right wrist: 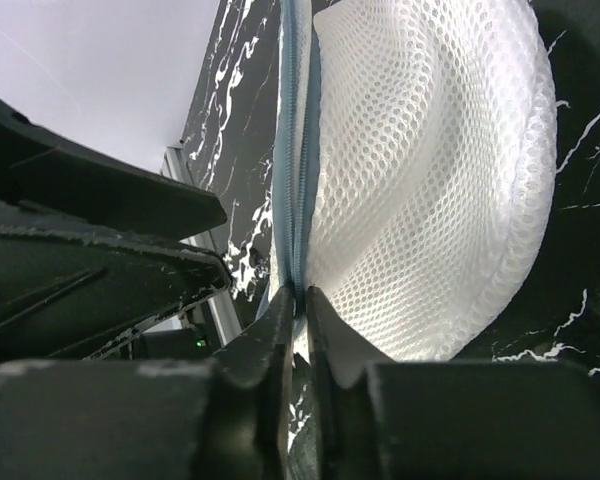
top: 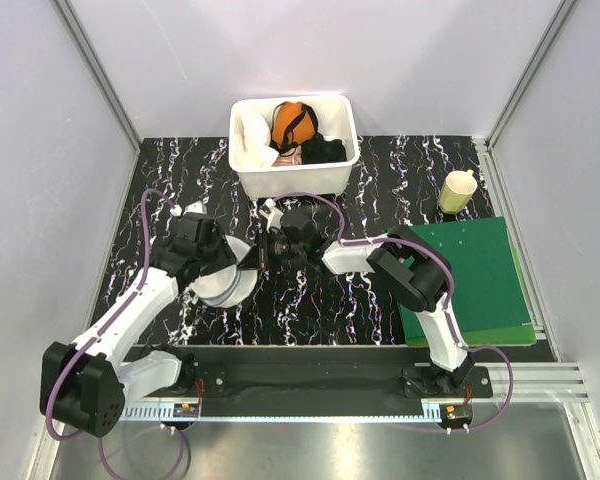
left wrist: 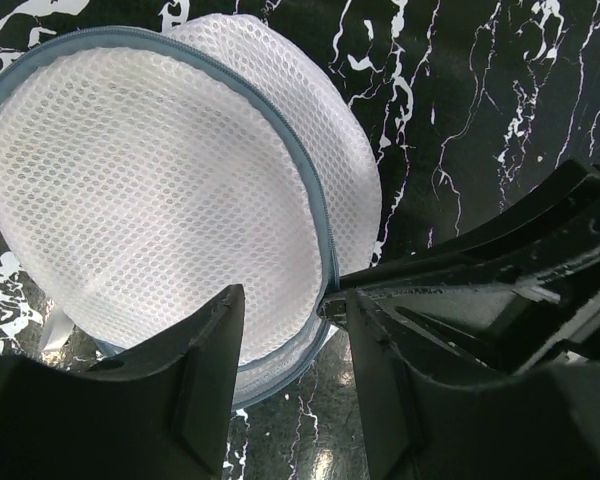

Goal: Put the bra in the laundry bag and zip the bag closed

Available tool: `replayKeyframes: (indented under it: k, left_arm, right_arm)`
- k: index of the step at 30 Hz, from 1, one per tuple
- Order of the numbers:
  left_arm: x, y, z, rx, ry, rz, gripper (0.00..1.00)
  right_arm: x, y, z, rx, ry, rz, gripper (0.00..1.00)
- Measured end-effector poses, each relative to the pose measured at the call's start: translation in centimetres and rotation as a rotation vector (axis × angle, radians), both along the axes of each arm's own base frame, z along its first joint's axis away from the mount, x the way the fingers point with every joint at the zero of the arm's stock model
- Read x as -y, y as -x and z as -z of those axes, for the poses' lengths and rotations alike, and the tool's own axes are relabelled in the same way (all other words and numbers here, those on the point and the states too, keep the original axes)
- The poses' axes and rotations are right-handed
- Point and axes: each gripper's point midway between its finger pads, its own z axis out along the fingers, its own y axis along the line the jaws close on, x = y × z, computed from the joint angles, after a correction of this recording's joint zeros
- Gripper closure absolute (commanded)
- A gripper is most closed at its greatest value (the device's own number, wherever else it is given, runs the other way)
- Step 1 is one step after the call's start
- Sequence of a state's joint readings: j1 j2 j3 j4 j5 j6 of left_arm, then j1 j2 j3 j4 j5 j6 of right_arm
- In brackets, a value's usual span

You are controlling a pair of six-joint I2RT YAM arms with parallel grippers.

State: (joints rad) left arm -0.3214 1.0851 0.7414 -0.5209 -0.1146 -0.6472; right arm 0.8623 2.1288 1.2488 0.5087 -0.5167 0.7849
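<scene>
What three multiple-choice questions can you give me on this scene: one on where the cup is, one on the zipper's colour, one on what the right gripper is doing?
1. Where does the cup stand?
A. On the table, right of the tub
B. Inside the tub
C. On top of the laundry bag

2. What colour is the zipper band of the laundry bag?
A. Red
B. Blue-grey
C. Black

3. What is the right gripper doing?
A. Hanging open over the tub
B. Holding the cup
C. Shut on the zipper band

Answers:
1 A: the top view shows it on the dark marbled surface beside the tub.
2 B: both wrist views show a blue-grey band round the white mesh.
3 C: the right wrist view shows its fingers pinched on the band.
</scene>
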Motion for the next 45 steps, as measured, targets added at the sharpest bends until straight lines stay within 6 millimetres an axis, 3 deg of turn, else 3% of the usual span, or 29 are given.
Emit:
replayKeyframes:
  k: [1, 2, 7, 11, 15, 16, 18, 23, 26, 30, 35, 38, 45]
  left_arm:
    - [0.0, 0.0, 0.0, 0.002, 0.001, -0.001, 0.51]
    - [0.0, 0.1, 0.0, 0.003, 0.003, -0.003, 0.51]
    - [-0.2, 0.6, 0.5, -0.009, 0.002, -0.006, 0.47]
    - [-0.2, 0.8, 1.0, -0.018, -0.001, -0.007, 0.52]
    - [-0.4, 1.1, 1.7, -0.032, -0.004, -0.010, 0.70]
    - [-0.3, 1.1, 1.8, -0.036, -0.003, -0.013, 0.89]
    - [-0.5, 1.1, 2.0, -0.039, -0.013, -0.010, 1.00]
    - [-1.7, 1.2, 1.8, -0.038, -0.044, -0.047, 1.00]
    - [-3.4, 1.4, -0.1, 0.007, -0.065, -0.097, 1.00]
    - [-5.6, 1.9, -4.7, 0.143, -0.079, -0.159, 1.00]
    - [-7.3, 2.7, -10.1, 0.273, -0.101, -0.211, 1.00]
    - [-8.3, 3.0, -10.8, 0.282, -0.124, -0.247, 1.00]
    - [-10.8, 4.1, -9.6, 0.223, -0.190, -0.335, 1.00]
  right_arm:
    - [0.0, 0.0, 0.1, -0.008, -0.002, 0.002, 0.97]
    - [-0.1, 0.0, 0.0, -0.014, -0.005, 0.003, 0.99]
    - [-0.5, 0.1, -0.5, -0.029, -0.043, -0.001, 1.00]
    - [-0.5, 0.3, -0.7, -0.037, -0.061, -0.006, 1.00]
    - [-0.3, 0.7, -0.4, -0.048, -0.061, -0.007, 1.00]
    - [-0.2, 0.8, -0.2, -0.055, -0.059, -0.008, 1.00]
    - [-0.1, 1.0, 0.1, -0.068, -0.053, -0.007, 1.00]
    - [1.1, 1.5, 0.7, -0.083, 0.000, 0.011, 1.00]
    - [1.6, 1.3, 0.2, -0.054, 0.035, 0.029, 1.00]
    - [2.3, 0.6, -0.4, -0.010, 0.089, 0.055, 1.00]
    - [3.6, -0.8, 0.3, 0.016, 0.204, 0.121, 1.00]
    - [5.0, -1.8, 0.8, 0.006, 0.251, 0.161, 1.00]
    - [8.4, -3.6, 1.8, -0.032, 0.327, 0.251, 1.00]
